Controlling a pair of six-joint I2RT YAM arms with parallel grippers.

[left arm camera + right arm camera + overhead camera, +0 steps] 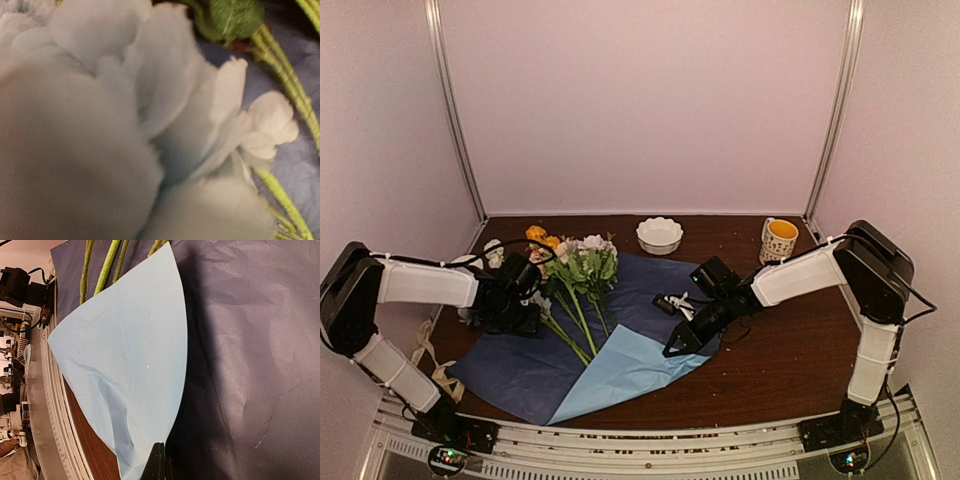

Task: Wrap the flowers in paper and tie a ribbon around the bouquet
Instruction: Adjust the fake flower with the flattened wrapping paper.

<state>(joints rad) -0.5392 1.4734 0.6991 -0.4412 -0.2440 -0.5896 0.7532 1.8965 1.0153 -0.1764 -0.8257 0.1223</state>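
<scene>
The paper (650,290) lies spread on the table, dark-blue face up, with a light-blue flap (620,370) folded over at the front. The flowers (582,265) lie across it, blooms toward the back left and stems toward the flap. My left gripper (532,302) is at the blooms. Its wrist view is filled with blurred white petals (165,100) and green stems (285,75), so its fingers are hidden. My right gripper (678,345) is shut on the paper's folded edge (160,460), with the stems (107,265) beyond it. The beige ribbon (430,350) trails at the table's left edge.
A white fluted bowl (659,234) and a yellow-patterned mug (779,240) stand at the back. A small black-and-white object (675,303) is the wrist camera on my right gripper. A metal rail (640,440) runs along the front edge.
</scene>
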